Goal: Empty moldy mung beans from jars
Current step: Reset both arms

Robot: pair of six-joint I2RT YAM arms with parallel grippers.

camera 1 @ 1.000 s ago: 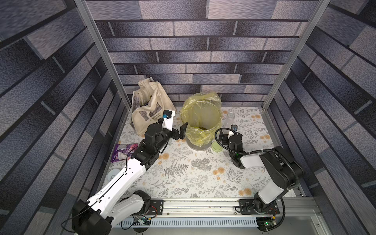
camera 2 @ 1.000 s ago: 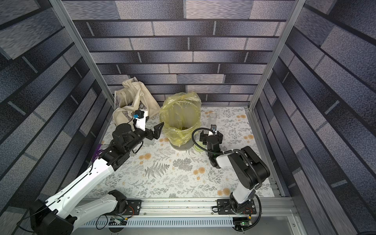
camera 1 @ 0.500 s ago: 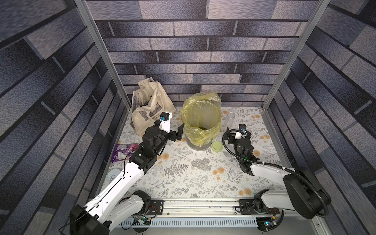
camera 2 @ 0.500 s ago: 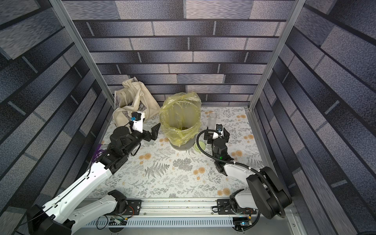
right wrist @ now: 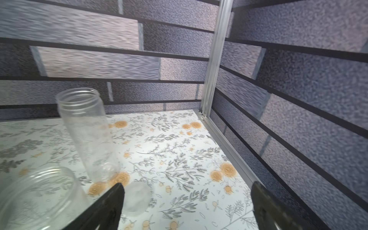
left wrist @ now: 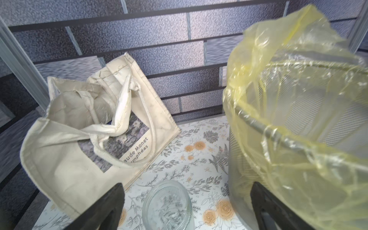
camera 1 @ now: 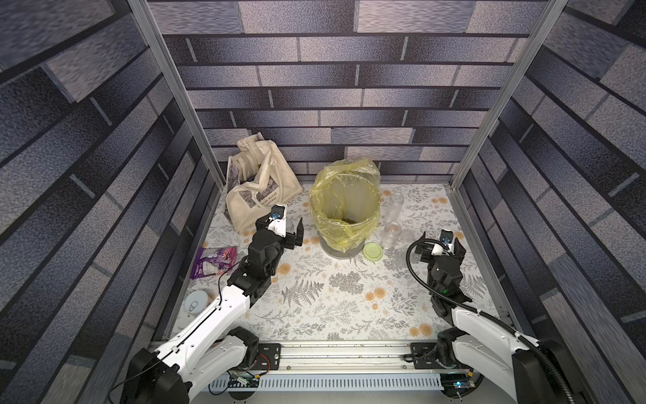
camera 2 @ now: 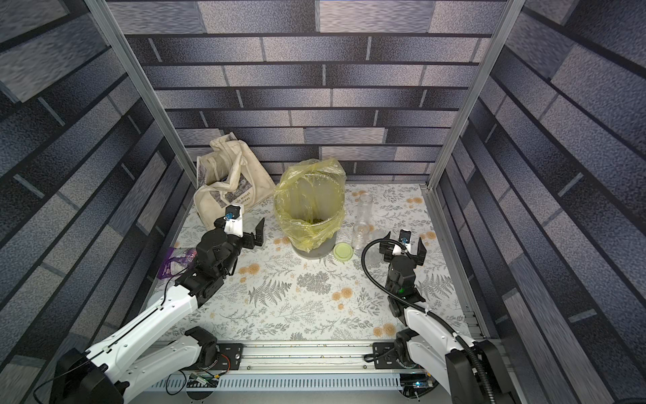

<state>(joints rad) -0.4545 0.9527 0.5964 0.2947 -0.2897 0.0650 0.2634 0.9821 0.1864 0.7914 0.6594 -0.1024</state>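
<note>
The mung beans show only as a small dark olive patch at the bottom of the bin. The bin is lined with a yellow bag and stands at the back middle of the table. All three jars look empty, clear enough for the floral cloth to show through. The tall jar stands open-mouthed to the right of the bin, its wall faintly cloudy. The wide jar, with a threaded neck and no lid, is just beside it, nearer the right arm. Its green lid lies flat on the table by the bin's foot. A small clear disc lies near the tall jar's base. The short jar sits on the table between the bin and the tote. The left gripper is above it with its fingers spread wide to either side, touching nothing. The right gripper is also spread wide and empty, facing the back right corner, with the tall and wide jars off to one side. A purple packet and a tin lie by the left wall.
</note>
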